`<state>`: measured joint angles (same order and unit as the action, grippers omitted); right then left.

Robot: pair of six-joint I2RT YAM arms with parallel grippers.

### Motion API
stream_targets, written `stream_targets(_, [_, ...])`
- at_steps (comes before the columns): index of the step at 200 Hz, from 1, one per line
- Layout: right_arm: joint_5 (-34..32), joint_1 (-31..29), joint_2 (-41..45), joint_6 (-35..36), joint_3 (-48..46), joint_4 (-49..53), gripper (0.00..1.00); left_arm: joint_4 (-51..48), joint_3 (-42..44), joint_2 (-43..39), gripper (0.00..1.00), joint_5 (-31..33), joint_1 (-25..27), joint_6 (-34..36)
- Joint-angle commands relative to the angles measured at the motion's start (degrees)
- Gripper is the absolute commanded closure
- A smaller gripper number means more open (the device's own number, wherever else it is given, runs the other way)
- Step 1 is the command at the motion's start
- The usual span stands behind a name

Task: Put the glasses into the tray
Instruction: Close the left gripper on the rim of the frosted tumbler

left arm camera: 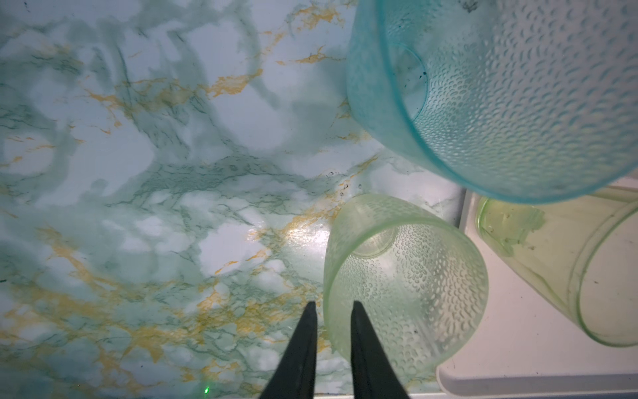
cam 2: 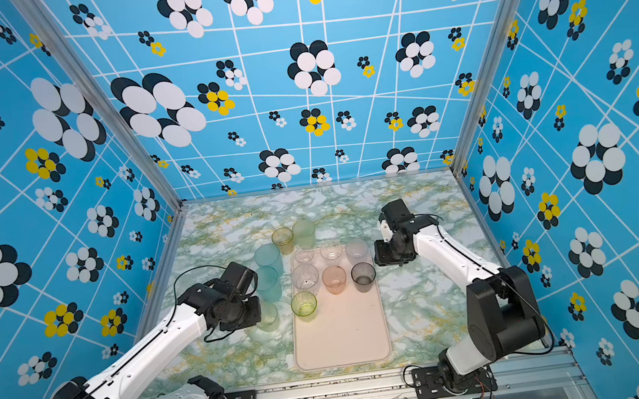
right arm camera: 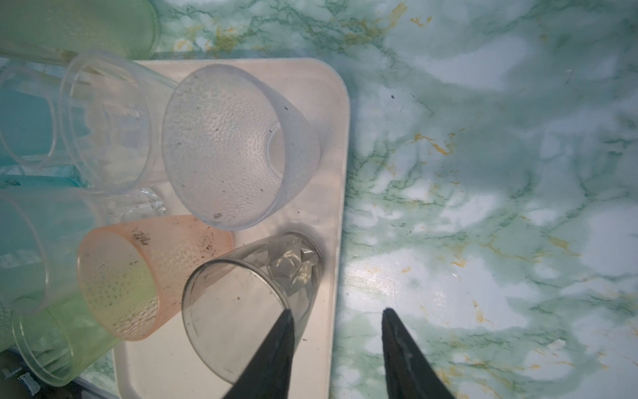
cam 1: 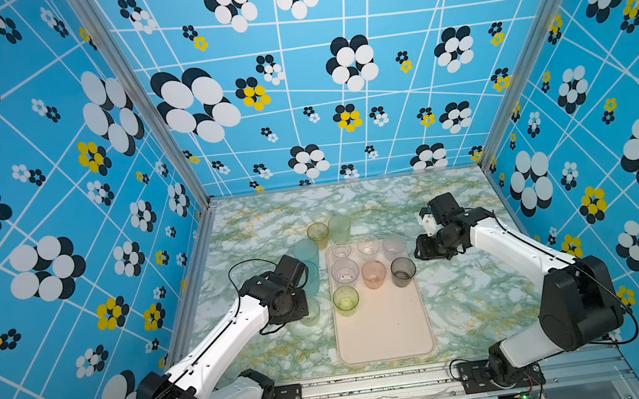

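Left arm (cam 1: 220, 348) reaches forward and inward, wrist bent down. Left gripper (left arm camera: 334, 305) points downward, its fingers (left arm camera: 303, 345) only a narrow slit apart. Right arm (cam 1: 517, 250) has its forearm angled inward. Right gripper (right arm camera: 338, 312) points downward, jaws well parted.

We lose the teal glass (left arm camera: 500, 103) past the upper right edge. In both top views, the left arm (cam 1: 223, 339) half-hides the pale green glass (cam 1: 314, 314).
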<state>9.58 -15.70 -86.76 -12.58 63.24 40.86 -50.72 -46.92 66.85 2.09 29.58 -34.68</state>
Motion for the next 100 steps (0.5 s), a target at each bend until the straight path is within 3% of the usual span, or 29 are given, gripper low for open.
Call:
stream_targets(1, [0.3,0.1,-0.8,1.0,0.5,-0.3,0.56,0.0,0.8,1.0,0.80,-0.5,-0.7,1.3])
stream_targets(100, [0.4,0.2,-1.6,1.2,0.5,-0.3,0.56,0.6,0.7,3.2,0.82,-0.8,-1.0,2.3])
